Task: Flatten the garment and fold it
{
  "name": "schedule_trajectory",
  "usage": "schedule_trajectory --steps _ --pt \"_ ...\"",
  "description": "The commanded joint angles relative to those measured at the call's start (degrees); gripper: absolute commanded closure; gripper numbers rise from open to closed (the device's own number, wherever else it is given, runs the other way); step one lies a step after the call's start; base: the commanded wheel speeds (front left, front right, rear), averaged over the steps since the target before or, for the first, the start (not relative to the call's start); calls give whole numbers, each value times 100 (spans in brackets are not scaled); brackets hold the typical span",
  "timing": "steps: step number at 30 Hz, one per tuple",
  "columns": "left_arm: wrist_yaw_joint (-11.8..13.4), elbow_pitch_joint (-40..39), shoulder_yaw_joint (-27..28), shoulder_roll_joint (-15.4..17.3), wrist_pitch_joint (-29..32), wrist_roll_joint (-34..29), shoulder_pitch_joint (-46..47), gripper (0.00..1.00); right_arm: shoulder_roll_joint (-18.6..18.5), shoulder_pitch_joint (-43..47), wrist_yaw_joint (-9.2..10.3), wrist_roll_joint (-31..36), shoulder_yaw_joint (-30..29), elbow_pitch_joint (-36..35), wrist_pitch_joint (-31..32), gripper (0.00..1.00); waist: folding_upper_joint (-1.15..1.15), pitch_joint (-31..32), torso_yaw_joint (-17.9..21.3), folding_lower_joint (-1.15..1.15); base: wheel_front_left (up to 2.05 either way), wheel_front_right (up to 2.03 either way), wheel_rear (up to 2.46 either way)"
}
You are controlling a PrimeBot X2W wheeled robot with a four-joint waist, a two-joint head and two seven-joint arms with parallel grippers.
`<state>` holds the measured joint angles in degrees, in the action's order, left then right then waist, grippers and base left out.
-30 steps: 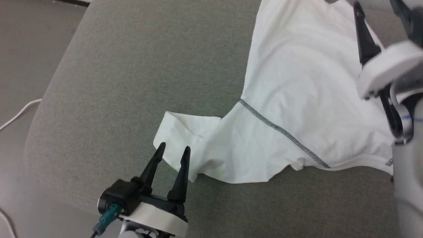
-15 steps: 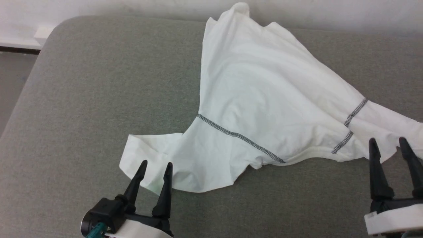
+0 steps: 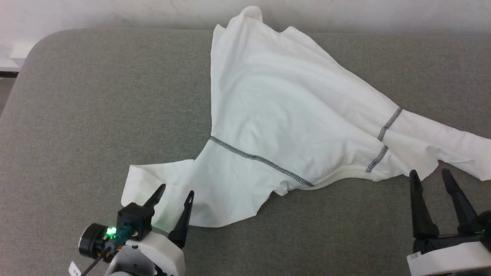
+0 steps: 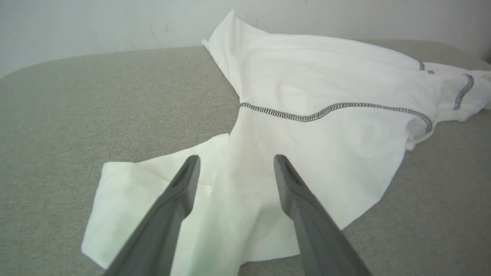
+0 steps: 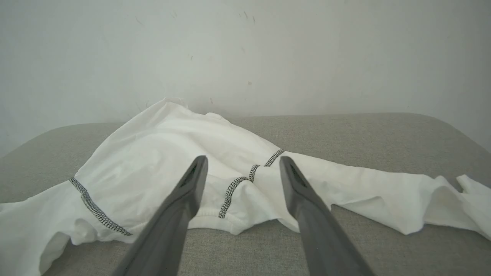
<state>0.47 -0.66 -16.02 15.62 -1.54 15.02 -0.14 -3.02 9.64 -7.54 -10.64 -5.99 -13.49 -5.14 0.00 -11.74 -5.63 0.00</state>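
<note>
**Item:** garment (image 3: 291,115), white thin T-shirt. Lies on grey padded surface (image 3: 88,99), spread but not flat. Its far end is bunched to a peak at the surface's back edge, against the pale wall (image 3: 115,15).

**Layout:** body runs from that peak down and outward toward the robot. L-side sleeve (image 3: 153,180) lies folded over on itself on the near L. R-side sleeve (image 3: 445,138) trails off to the R, edge wavy. Shallow creases across the body; near hem ragged in outline.

**Stitching:** one long dark zigzag seam (image 3: 261,161) runs diagonally over the near-L part. Two short seams (image 3: 383,138) sit in line at the R-sleeve joint.

**Left gripper** (image 3: 177,189): jaws wide apart, nothing between them gripped. In head view the tips sit over the L-side sleeve's near edge. In L wrist view white cloth shows between and beyond both fingers. Contact w/ cloth: cannot tell. Green lamp (image 3: 111,230) lit on the wrist unit.

**Right gripper** (image 3: 429,171): jaws wide apart, holding nothing. Tips sit just near of the garment's edge, beside the R-sleeve joint, body over bare grey surface. In R wrist view the short seams show between the fingers, further off.

**Status:** garment unfolded, not yet flattened; both sleeves out to the sides.
</note>
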Motion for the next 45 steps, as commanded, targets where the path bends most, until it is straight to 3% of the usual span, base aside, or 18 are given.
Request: schedule_trajectory --steps 1,3,11,12,13,14,15,22,29,35,36,38,39,40,45 --pt "-26 118 -22 155 300 -110 143 0 13 -72 5 -5 32 21 -16 0 0 -60 12 0 0 0 0" --pt "-8 238 -47 330 637 -238 227 0 13 -83 5 -11 82 34 -3 0 0 -95 25 0 0 0 0" --pt "-185 504 -164 430 1530 12 243 0 13 -123 5 -31 189 131 6 0 0 -113 56 0 0 0 0" --pt "-193 517 -168 426 1547 34 252 5 13 -124 5 -32 194 142 9 0 0 -105 58 0 0 0 0" --pt "-186 526 -158 422 1520 45 262 42 13 -127 5 -31 200 152 11 0 0 -94 60 0 0 0 0" --pt "-173 536 -149 423 1486 45 267 93 13 -131 5 -31 207 162 14 0 0 -81 62 0 0 0 0" --pt "-155 528 -127 413 1439 60 272 100 13 -133 5 -31 214 169 17 0 0 -67 62 0 0 0 0" --pt "24 96 287 527 1235 291 215 100 14 -113 5 -45 259 180 28 0 0 -4 46 0 0 0 0" --pt "189 -685 889 1093 1535 402 148 100 14 -155 5 -46 266 132 52 0 0 -179 32 0 0 0 0" --pt "131 -474 1038 1253 1460 466 355 100 14 -282 5 -21 268 150 77 0 0 -388 61 0 0 0 0" --pt "83 -364 995 1248 1452 479 396 93 14 -304 5 -12 273 154 87 0 0 -413 70 0 0 0 0" --pt "14 -154 930 1158 1406 566 497 55 14 -343 5 4 276 164 98 0 0 -451 83 0 0 0 0" --pt "-16 -62 884 1134 1381 567 546 12 14 -357 5 10 276 171 104 0 0 -463 87 0 0 0 0" --pt "-33 22 849 1109 1343 559 596 0 14 -368 5 16 278 176 110 0 0 -472 90 0 0 0 0" --pt "-29 192 841 896 993 664 705 0 14 -388 5 20 288 207 130 0 0 -453 84 0 0 0 0"
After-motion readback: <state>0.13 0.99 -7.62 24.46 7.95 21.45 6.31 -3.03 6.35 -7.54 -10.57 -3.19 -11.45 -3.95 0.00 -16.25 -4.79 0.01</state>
